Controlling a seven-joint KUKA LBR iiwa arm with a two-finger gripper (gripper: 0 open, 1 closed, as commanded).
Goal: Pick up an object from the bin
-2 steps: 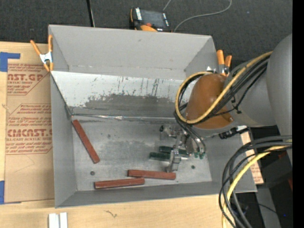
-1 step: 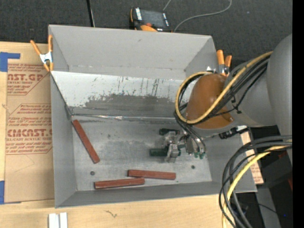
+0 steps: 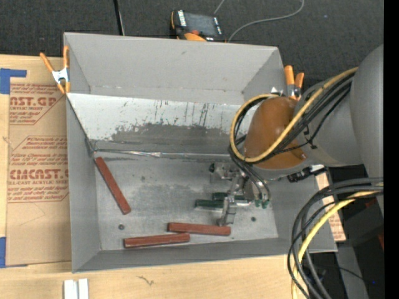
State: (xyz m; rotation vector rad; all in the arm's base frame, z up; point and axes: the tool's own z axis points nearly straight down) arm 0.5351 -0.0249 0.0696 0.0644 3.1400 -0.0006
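My gripper (image 3: pixel 218 209) hangs low over the right part of the bin floor, below the orange wrist cover. It is open, its two fingers spread apart with a dark green stick between them. Just below it lies a short reddish-brown stick (image 3: pixel 199 229), flat on the floor near the front wall, a little apart from the fingertips. A second reddish-brown stick (image 3: pixel 156 240) lies to the left of that one, along the front wall.
A third reddish-brown stick (image 3: pixel 112 185) lies slanted at the left side of the bin floor. The arm and its cables crowd the bin's right wall. Bare floor stretches between the left stick and the gripper.
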